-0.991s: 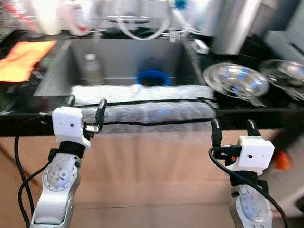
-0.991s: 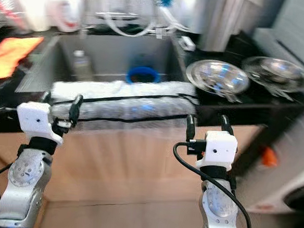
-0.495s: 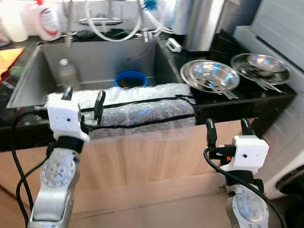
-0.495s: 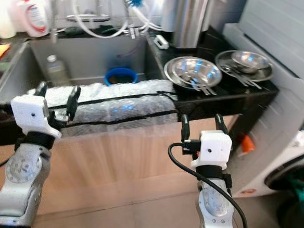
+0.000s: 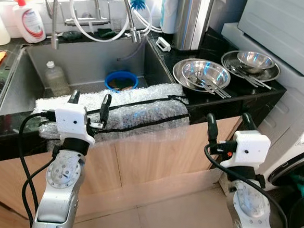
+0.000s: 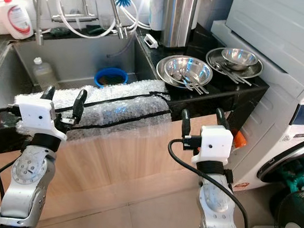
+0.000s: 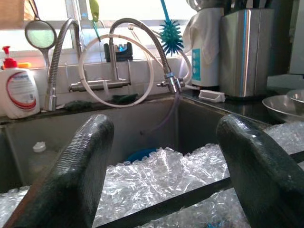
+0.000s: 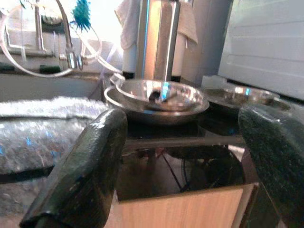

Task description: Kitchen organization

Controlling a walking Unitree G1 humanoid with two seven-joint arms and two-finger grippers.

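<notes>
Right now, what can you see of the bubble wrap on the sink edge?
The clear bubble wrap sheet is draped over the front edge of the steel sink and the black countertop, hanging down over the wooden cabinet front. It looks shiny and crinkled. Two black straps or cords run along its length. It spans most of the sink's width, ending short of the stacked steel bowls. The open left gripper is in front of its left part; contact cannot be told.

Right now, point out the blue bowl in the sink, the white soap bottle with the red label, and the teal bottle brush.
blue bowl (image 5: 121, 81), left eye view, rim.
white soap bottle (image 5: 28, 23), left eye view, label.
teal bottle brush (image 7: 170, 38), left wrist view, bristles.
</notes>
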